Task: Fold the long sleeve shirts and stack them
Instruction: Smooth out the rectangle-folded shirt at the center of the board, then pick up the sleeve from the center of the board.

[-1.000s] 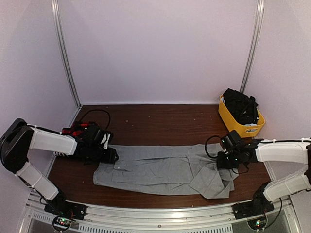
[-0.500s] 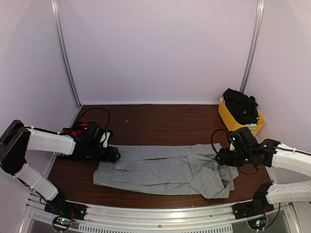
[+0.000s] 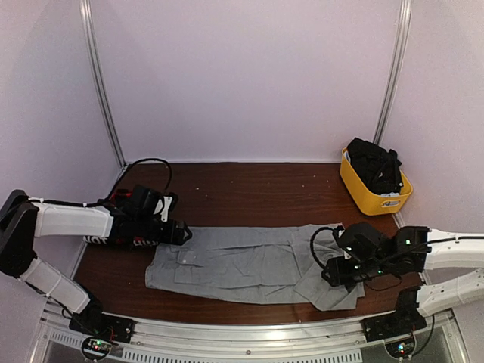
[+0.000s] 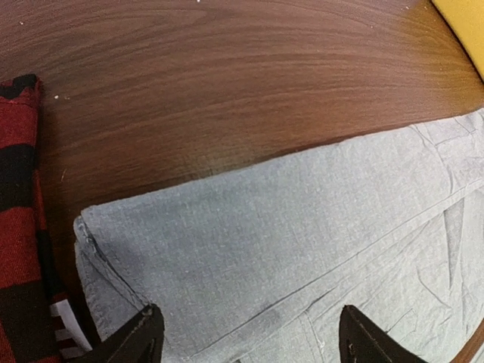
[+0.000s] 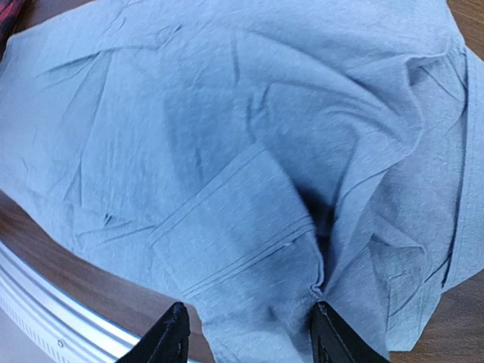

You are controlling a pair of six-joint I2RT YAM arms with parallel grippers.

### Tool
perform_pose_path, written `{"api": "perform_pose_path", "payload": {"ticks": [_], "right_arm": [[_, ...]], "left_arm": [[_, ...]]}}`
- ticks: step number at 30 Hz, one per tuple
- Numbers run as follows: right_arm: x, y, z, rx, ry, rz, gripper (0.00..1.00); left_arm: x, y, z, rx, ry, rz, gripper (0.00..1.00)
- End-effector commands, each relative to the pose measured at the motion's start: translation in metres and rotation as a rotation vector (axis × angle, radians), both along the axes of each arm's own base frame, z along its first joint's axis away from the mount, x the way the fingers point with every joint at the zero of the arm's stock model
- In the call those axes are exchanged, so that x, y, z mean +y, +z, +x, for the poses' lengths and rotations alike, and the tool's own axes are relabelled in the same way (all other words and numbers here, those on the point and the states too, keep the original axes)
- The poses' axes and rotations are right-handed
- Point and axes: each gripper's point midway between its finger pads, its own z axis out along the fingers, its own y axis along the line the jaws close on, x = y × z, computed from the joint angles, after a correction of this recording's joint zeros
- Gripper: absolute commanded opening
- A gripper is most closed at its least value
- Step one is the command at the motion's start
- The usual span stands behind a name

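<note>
**A:** From above, where is the grey shirt?

**B:** The grey shirt lies spread along the near half of the bench, and its right end is rumpled. The left end effector sits at the shirt's far left corner. The right end effector is over the rumpled end. A yellow bin with dark contents stands in the far right corner, well apart from the shirt.

**A:** And the left wrist camera?

**B:** The two fingers stand wide apart with nothing between them, just above a smooth folded edge of the grey cloth. The plaid shirt lies on the bench just beside that edge, and I can't tell if the two touch.

**A:** The right wrist camera?

**B:** The jaws are spread there too and grip nothing. Creased grey fabric fills the view beneath them. One fingertip is beside a bunched pleat. The bench's metal rail shows at the lower left.
</note>
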Motion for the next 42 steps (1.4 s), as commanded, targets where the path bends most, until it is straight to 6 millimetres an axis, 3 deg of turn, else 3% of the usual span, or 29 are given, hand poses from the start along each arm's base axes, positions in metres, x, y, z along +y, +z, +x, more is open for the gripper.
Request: {"api": "perform_pose_path", "payload": {"ticks": [1,5,14,22,28,32,37,42], "right_arm": [[0.026,0.015,-0.018,-0.034,0.086,-0.004,0.56],[0.045,0.01,-0.032,-0.044,0.175,-0.098,0.57],[0.05,-0.018,-0.045,-0.016,0.281,-0.37,0.59],[0.036,-0.046,-0.049,0.024,0.345,-0.612,0.56],[0.022,-0.053,-0.048,0.035,0.342,-0.72,0.52],[0.017,-0.056,-0.047,0.036,0.339,-0.762,0.46],[0.025,-0.048,-0.045,0.02,0.336,-0.702,0.31],[0.019,-0.044,-0.043,0.02,0.32,-0.69,0.18]], "left_arm": [[-0.003,0.015,0.006,-0.038,-0.01,-0.024,0.81],[-0.004,0.017,0.006,-0.039,-0.013,-0.03,0.81],[-0.004,0.017,0.003,-0.034,-0.019,-0.03,0.81],[-0.004,0.015,0.0,-0.024,-0.019,-0.037,0.81],[-0.002,0.016,-0.001,-0.027,-0.017,-0.035,0.81],[-0.002,0.014,-0.002,-0.021,-0.017,-0.035,0.81],[-0.002,0.012,-0.002,-0.017,-0.017,-0.031,0.81],[-0.002,0.011,-0.002,-0.015,-0.017,-0.031,0.81]]}}
